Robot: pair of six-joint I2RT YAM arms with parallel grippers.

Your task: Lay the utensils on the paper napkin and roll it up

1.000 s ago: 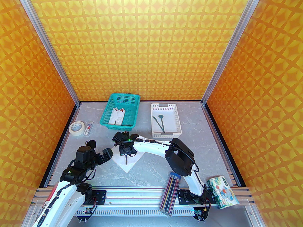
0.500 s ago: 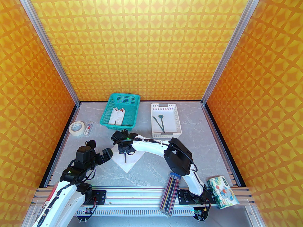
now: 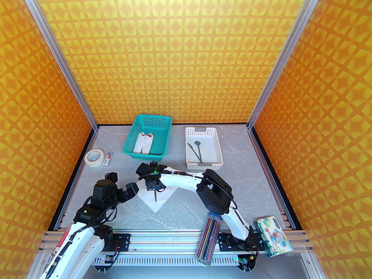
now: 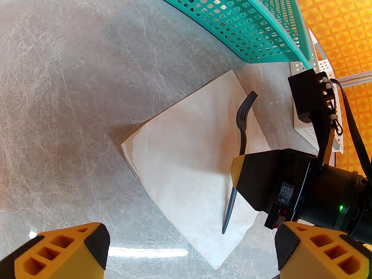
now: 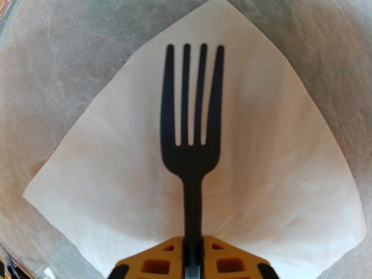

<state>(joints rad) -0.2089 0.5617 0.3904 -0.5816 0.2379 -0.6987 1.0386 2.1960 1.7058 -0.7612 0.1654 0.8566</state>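
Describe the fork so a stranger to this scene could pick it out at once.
Start at the teal basket at the back of the table; just in front of it lies a white napkin turned like a diamond. Over that napkin the right gripper pinches a slim dark fork by its handle. It alone has four prongs; the spoon and knife lie in the white basket.

Shown are the left arm (image 3: 78,243) and right arm (image 3: 180,182): white shells between black joint housings (image 3: 213,195), each with a small green light (image 3: 155,172). A black cable (image 4: 352,116) with white ties runs along the right arm. The left gripper (image 4: 190,243) and right gripper (image 5: 192,244) have orange-yellow latticed fingers (image 4: 58,250) with black pads.
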